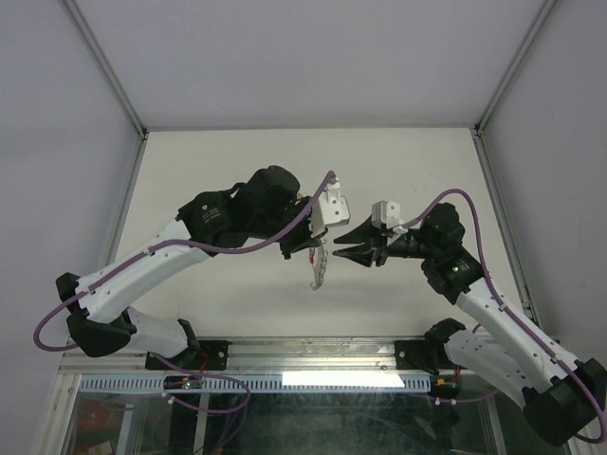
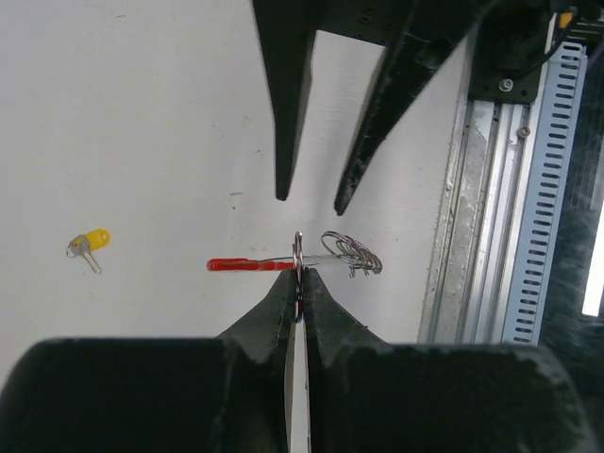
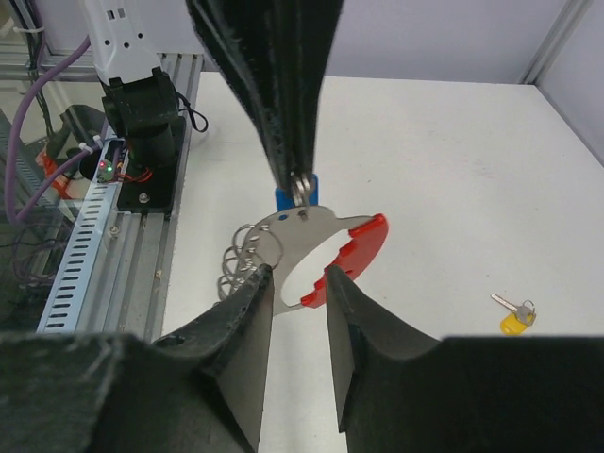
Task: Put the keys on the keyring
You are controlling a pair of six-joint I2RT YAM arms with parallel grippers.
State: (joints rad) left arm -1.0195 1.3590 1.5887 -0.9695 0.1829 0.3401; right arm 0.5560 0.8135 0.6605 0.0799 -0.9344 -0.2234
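Left wrist view: my left tool (image 2: 298,276) is clamped shut on the keyring (image 2: 250,265) at its silvery ring, holding it up off the desk (image 2: 142,123). My right tool (image 2: 310,203) has its jaws apart and empty, tips just short of the ring. The yellow key (image 2: 90,243) lies on the desk, well apart. The blue key (image 3: 283,199) peeks out behind the left tool's tips; I cannot tell whether it's threaded.
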